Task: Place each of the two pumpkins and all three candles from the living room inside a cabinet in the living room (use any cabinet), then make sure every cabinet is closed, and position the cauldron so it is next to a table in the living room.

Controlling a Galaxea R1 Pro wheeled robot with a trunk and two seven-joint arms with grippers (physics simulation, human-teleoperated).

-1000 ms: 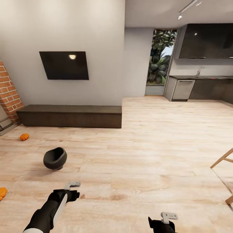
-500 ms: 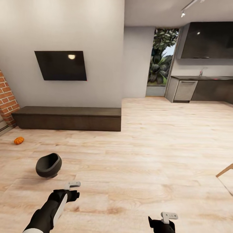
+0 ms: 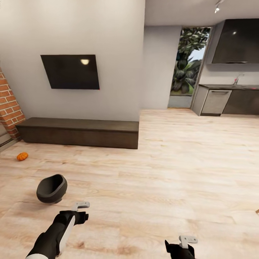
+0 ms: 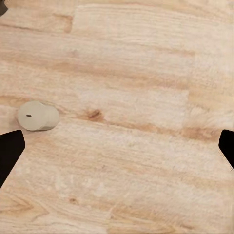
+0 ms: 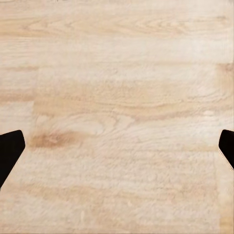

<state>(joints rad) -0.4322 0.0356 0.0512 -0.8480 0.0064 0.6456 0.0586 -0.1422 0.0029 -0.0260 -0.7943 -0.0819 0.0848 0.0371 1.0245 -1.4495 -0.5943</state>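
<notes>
A candle (image 4: 38, 116) stands upright on the floor beneath the left gripper (image 4: 117, 146) — fingers spread, nothing held — off toward one fingertip; the right gripper (image 5: 117, 146), equally spread, hangs over bare boards.

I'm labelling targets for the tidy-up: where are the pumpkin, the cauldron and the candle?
Small orange ribbed pumpkin (image 3: 22, 156): head view, its middle.
Dark round cauldron (image 3: 51, 189): head view, its outer wall.
Pale short cylindrical candle (image 4: 38, 116): left wrist view, its side.

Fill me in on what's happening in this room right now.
The robot stands on the wooden floor of a living room, handling nothing: its left tool and right tool are both open above bare boards. A dark cauldron sits tilted on the floor ahead of the left arm, one pumpkin lies near the brick wall, and a small candle stands upright under the left tool. The cabinet looks closed.
</notes>
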